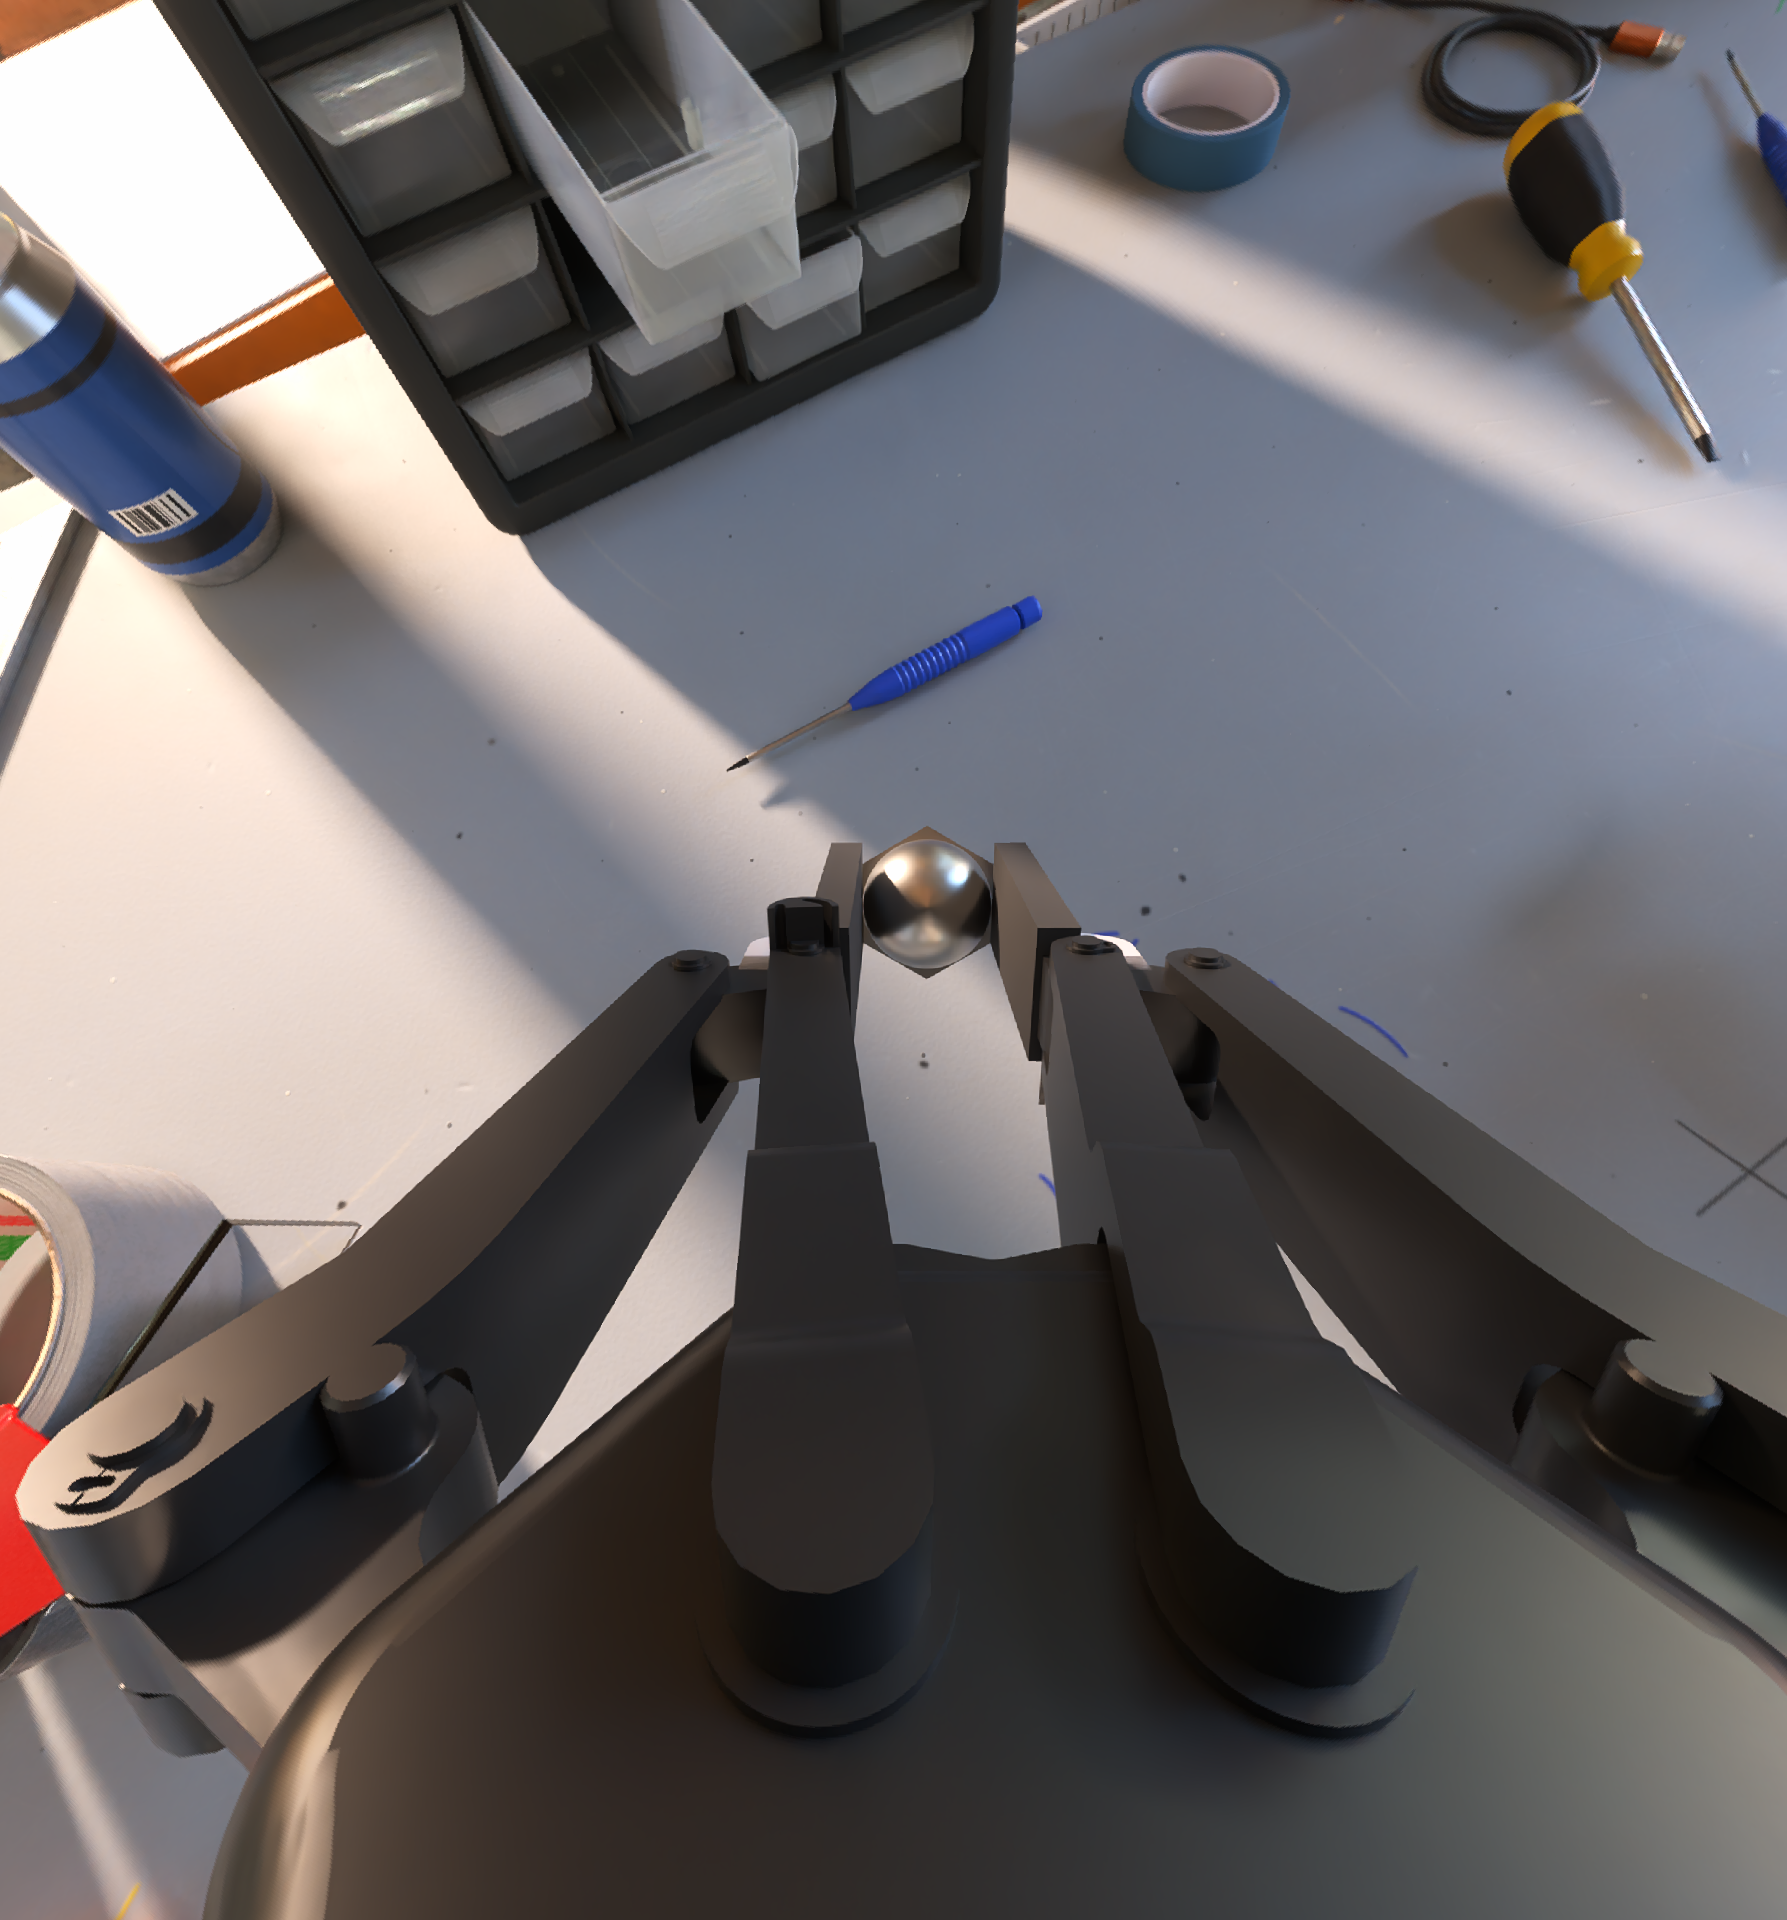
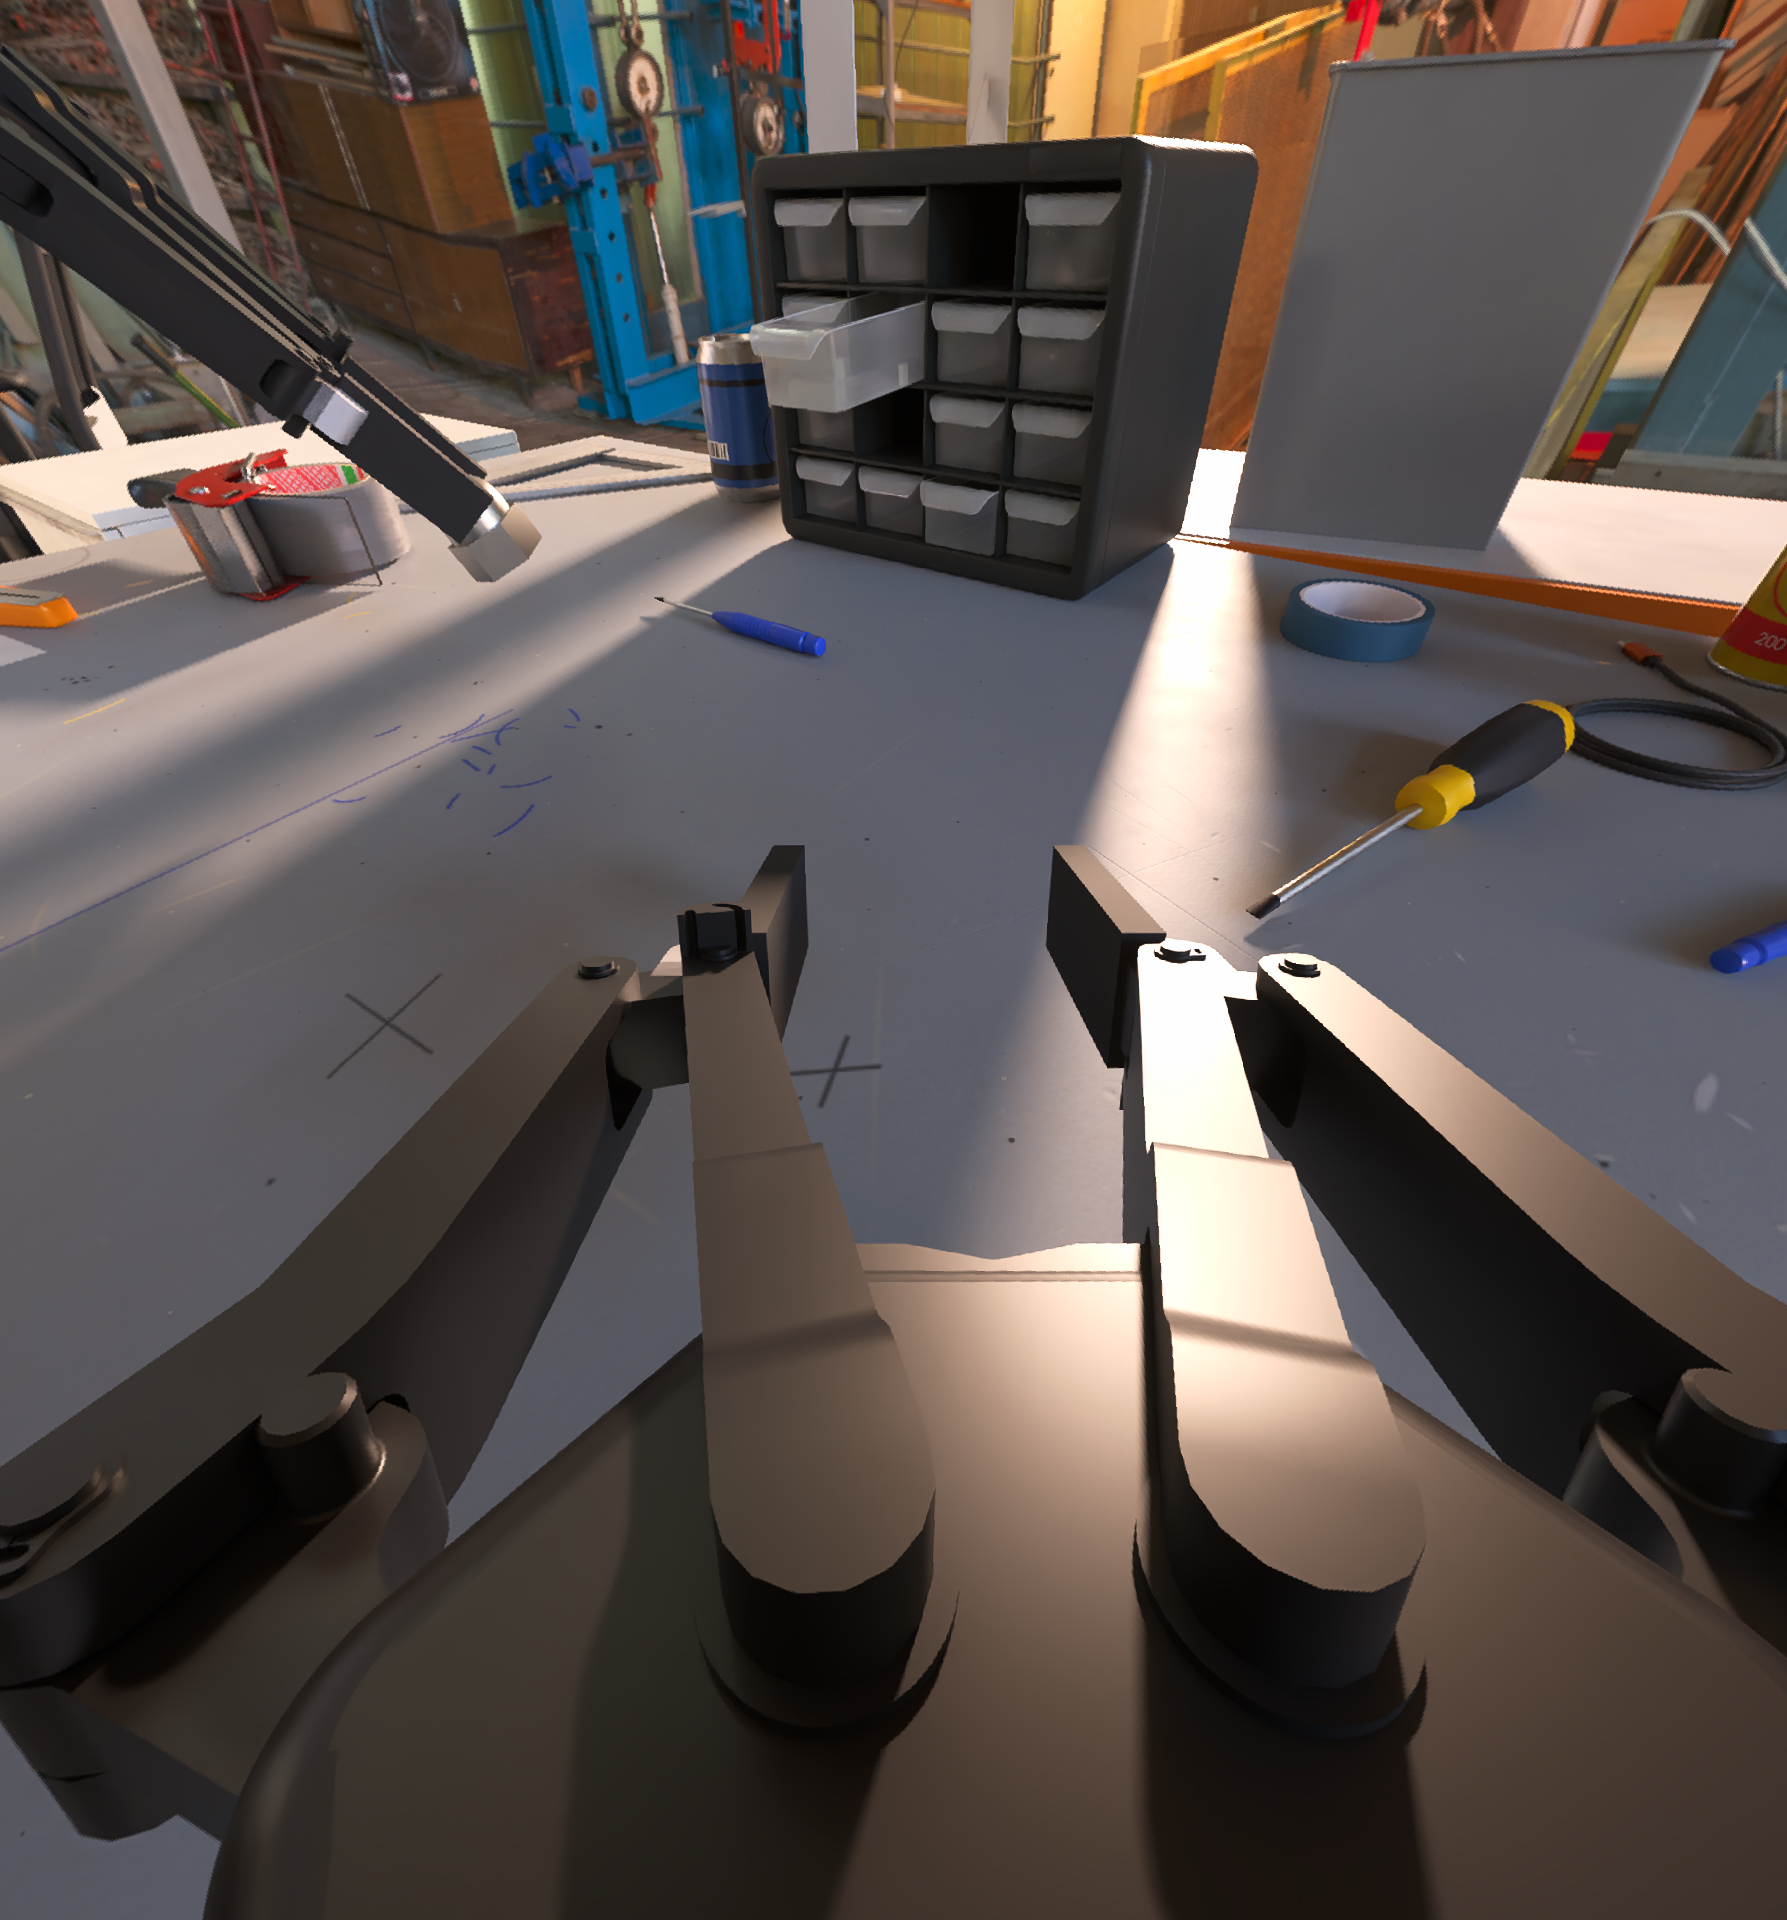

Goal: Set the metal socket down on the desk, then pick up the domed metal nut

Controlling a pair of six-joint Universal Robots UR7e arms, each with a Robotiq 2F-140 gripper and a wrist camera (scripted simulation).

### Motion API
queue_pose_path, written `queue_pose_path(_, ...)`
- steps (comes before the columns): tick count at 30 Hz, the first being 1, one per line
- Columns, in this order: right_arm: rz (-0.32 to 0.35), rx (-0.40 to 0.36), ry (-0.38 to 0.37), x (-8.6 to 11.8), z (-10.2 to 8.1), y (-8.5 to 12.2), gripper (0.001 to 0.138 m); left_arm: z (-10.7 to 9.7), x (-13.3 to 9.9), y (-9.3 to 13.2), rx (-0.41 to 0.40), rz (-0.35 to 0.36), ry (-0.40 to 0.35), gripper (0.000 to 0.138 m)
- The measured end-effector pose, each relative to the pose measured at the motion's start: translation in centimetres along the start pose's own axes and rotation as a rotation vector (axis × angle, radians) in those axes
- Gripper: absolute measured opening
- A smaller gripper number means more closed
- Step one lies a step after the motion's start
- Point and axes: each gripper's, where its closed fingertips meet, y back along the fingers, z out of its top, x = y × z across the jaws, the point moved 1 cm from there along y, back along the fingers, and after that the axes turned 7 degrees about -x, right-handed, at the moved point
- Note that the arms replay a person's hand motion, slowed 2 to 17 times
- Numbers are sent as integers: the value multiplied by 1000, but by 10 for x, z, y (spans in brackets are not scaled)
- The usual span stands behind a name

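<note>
**Left gripper pinching the domed nut above the desk; right gripper spread, empty**

Desk (image 2: 972, 727): grey, scuffed, sun stripes across it; near part hidden behind both grippers' bodies.

Drawer cabinet (image 2: 982, 364): black, standing on the desk, one clear drawer pulled out. Top cut off in the left wrist view.

Right gripper (image 2: 925, 935): in front of the cabinet, fingers spread wide, nothing between them.

Left gripper (image 1: 925, 904): in front of the cabinet toward the tape dispenser, pads pressed on the domed metal nut (image 1: 925, 902). Nut clear of the desk in the right wrist view (image 2: 497, 545); only dome and hex corners show in the left wrist view, threaded underside hidden.

Tape dispenser (image 2: 276, 520): left of the cabinet, half cut off in the left wrist view.

Blue can (image 1: 68, 384): beside the cabinet's left side, mostly hidden behind it in the right wrist view.

Blue screwdriver (image 1: 920, 665): on the desk in front of the cabinet.

Metal socket: cannot make it out in either view.
</note>
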Motion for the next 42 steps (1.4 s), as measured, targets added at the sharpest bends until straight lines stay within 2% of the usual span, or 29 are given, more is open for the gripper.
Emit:
queue_pose_path(15,3,0,-2,0,0,0,62,14,-9,9,-77,-9,-9,34)
queue_pose_path(42,7,3,0,1,0,0,62,27,-23,30,-134,-76,-23,34)
